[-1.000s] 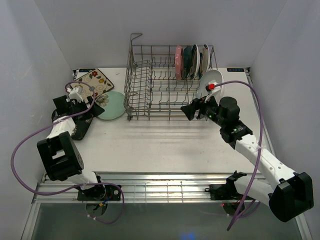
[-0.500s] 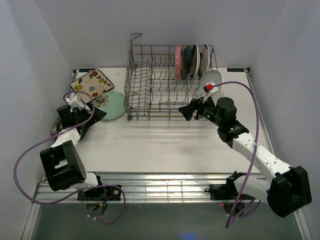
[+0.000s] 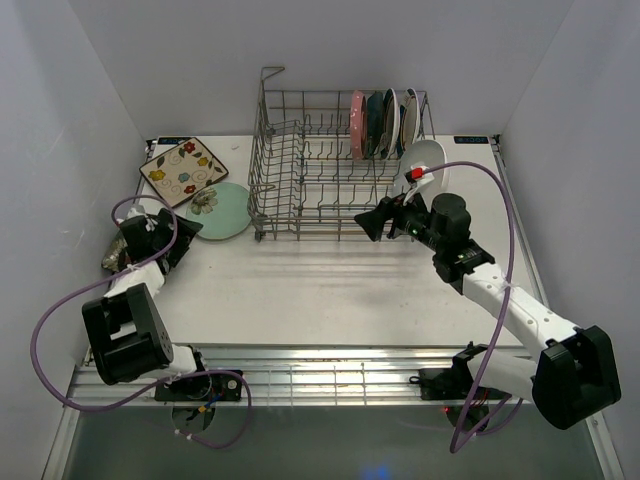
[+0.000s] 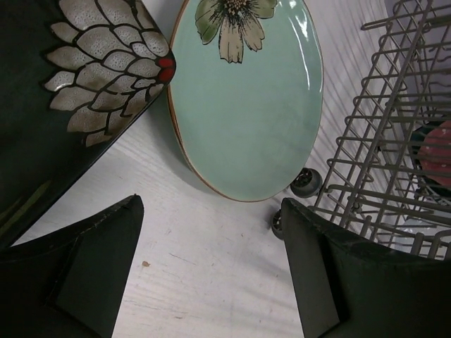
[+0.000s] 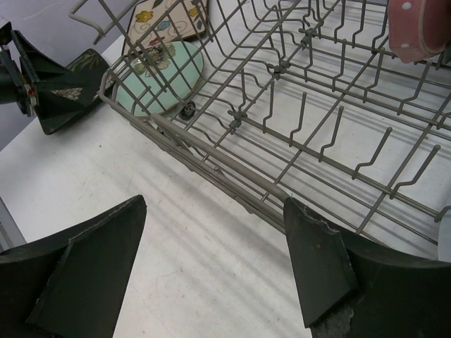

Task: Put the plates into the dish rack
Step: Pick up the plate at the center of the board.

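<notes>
The grey wire dish rack (image 3: 262,150) stands at the back centre. Several plates (image 3: 380,125) stand upright in its far right rows, the pink dotted one (image 5: 416,24) among them. A white plate (image 3: 428,158) leans at the rack's right end. On the table left of the rack lie a mint round plate (image 3: 218,212), a cream floral square plate (image 3: 183,170) and a dark floral square plate (image 4: 42,127). My left gripper (image 4: 211,267) is open above bare table just short of the mint plate (image 4: 246,105). My right gripper (image 5: 215,260) is open at the rack's front rail (image 5: 232,165), holding nothing.
The rack's small wheels (image 4: 307,183) sit close to the mint plate's edge. White walls close in the table on the left, back and right. Purple cables loop from both arms. A slatted metal strip (image 3: 320,375) runs along the near edge.
My left gripper has drawn back toward the near right, away from the dark floral plate and the mint plate. My right gripper has edged a little left along the rack's front.
</notes>
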